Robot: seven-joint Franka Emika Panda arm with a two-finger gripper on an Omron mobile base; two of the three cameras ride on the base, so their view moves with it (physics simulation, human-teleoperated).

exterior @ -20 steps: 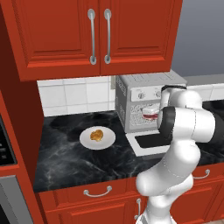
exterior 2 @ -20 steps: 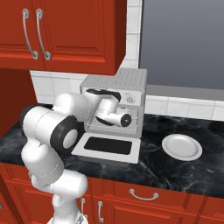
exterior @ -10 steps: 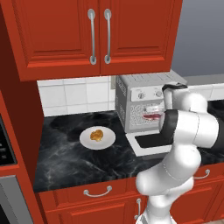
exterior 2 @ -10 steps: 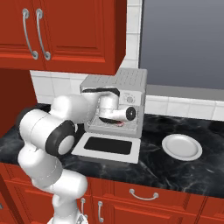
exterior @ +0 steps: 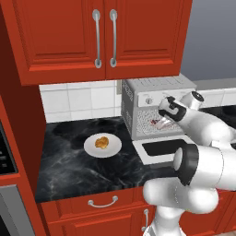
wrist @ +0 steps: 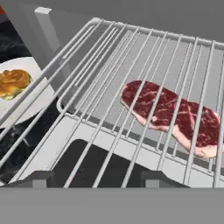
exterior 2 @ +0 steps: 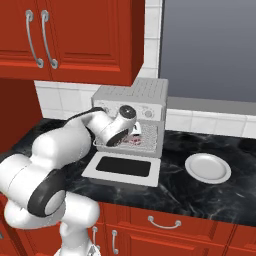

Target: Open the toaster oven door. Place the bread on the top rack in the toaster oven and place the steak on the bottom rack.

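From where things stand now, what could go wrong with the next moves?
1. The gripper sits inside the toaster oven, near the top rack; pulling out carelessly could snag the wires.
2. The steak lies near the front edge of the bottom rack; a bump might slide it off.
3. The toaster oven door lies open and flat on the counter; fetching the bread means swinging over it.

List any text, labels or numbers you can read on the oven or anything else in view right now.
None can be read.
The toaster oven has knobs on a speckled strip; any marks around them are too small and blurred to make out.
The cabinet doors and the plate carry no writing.
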